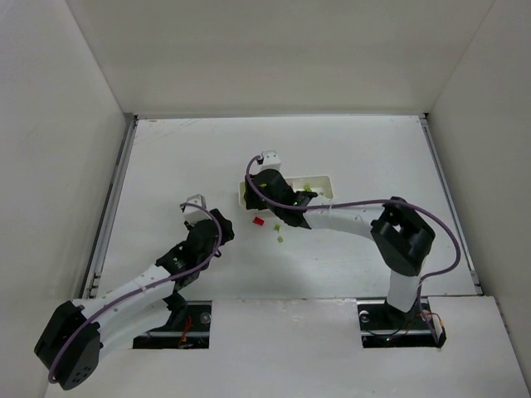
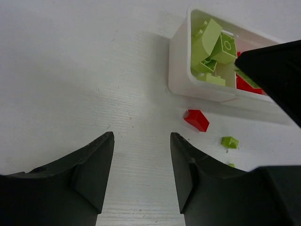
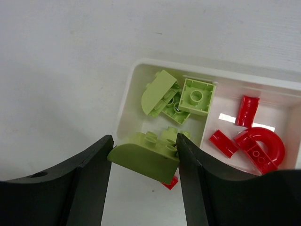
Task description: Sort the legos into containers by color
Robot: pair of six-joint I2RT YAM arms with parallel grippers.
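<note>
The white tray (image 1: pixel 328 179) lies mid-table. In the right wrist view its left compartment (image 3: pixel 123 110) holds several lime green legos (image 3: pixel 196 96), and the adjoining compartment holds red legos (image 3: pixel 261 146). My right gripper (image 3: pixel 143 155) is shut on a lime green curved brick (image 3: pixel 143 157), held just above the near rim of the green compartment. My left gripper (image 2: pixel 141 141) is open and empty, low over the table to the left of the tray (image 2: pixel 178 61). A loose red brick (image 2: pixel 197 119) and a small green brick (image 2: pixel 229 141) lie just ahead of it on its right.
The right arm's black body (image 2: pixel 277 66) covers part of the tray in the left wrist view. Another tiny green piece (image 2: pixel 231 165) lies by the left gripper's right finger. White walls enclose the table (image 1: pixel 166 166) on three sides. The tray's right end is in plain view.
</note>
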